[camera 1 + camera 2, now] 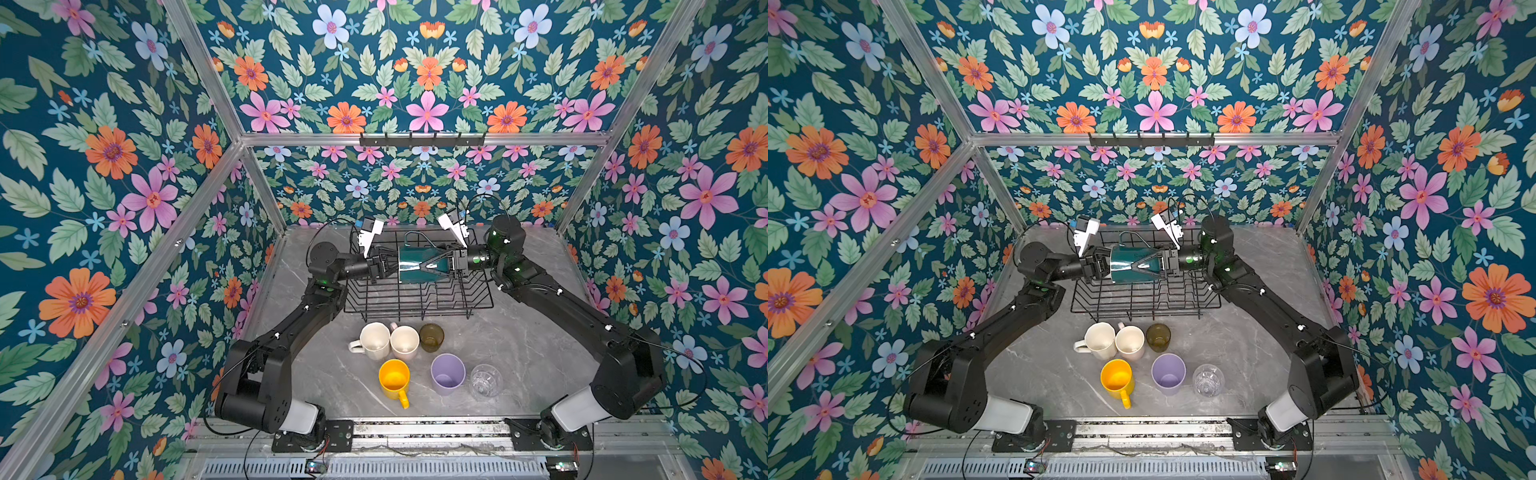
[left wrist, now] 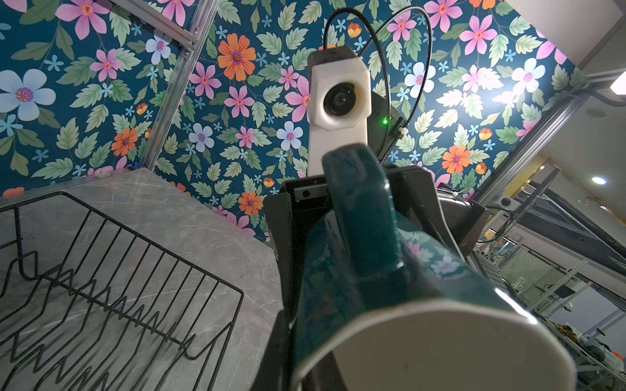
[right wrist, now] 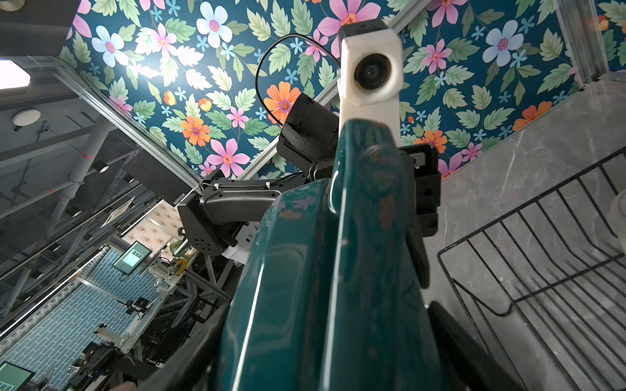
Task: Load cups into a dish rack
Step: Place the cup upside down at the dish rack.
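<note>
A dark green mug (image 1: 415,266) (image 1: 1129,264) lies on its side in the air above the black wire dish rack (image 1: 469,299) (image 1: 1200,301), held from both ends. My left gripper (image 1: 392,266) (image 2: 301,372) is shut on the wall at its white-lined mouth. My right gripper (image 1: 424,267) (image 3: 321,355) is clamped wide round its body from the base end. The handle of the mug (image 2: 359,210) (image 3: 366,176) points up. Several more cups stand on the table in front of the rack.
In front of the rack stand a white mug (image 1: 374,340), a pale pink mug (image 1: 404,341) and an olive-brown glass (image 1: 431,337). Nearer the front edge stand a yellow mug (image 1: 394,379), a lilac tumbler (image 1: 447,374) and a clear glass (image 1: 485,380). Upright dividers (image 2: 111,304) line the rack.
</note>
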Motion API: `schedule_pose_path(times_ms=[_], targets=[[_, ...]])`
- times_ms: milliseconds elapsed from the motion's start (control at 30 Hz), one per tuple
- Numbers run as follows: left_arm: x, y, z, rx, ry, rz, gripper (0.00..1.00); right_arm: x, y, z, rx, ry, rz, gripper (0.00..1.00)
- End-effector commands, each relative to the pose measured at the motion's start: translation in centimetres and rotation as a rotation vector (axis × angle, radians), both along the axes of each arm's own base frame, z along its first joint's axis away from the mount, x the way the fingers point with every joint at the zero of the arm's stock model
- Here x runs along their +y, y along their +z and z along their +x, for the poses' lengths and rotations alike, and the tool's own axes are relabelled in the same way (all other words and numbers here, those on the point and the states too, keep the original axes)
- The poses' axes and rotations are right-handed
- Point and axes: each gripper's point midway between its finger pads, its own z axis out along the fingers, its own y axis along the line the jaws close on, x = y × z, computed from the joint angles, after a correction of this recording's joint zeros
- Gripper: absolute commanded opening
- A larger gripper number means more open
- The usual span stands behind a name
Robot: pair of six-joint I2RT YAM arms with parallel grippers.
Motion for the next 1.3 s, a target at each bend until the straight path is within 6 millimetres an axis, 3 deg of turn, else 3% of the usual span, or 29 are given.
schedule_pose_path(times_ms=[0, 167, 600, 1033, 1267], targets=[[0.2, 1.6, -0.6, -0.099, 0.003, -0.029, 0.13, -0.2, 0.9, 0.2, 0.002, -0.029, 0.012, 0.00], [0.2, 1.7, -0.6, -0.100, 0.004, -0.029, 0.28, -0.3, 1.1, 0.1, -0.002, -0.035, 0.014, 0.00], [0.2, 1.4, -0.5, -0.105, 0.013, -0.020, 0.55, -0.7, 2.1, -0.4, -0.015, -0.053, 0.018, 0.00], [1.2, 0.4, 1.1, -0.131, 0.152, 0.068, 0.69, -1.7, 2.6, -0.4, -0.002, -0.117, -0.013, 0.00], [2.8, 0.5, 1.9, -0.138, 0.243, 0.092, 0.72, -3.1, 3.3, -1.1, -0.034, -0.184, -0.051, 0.00]])
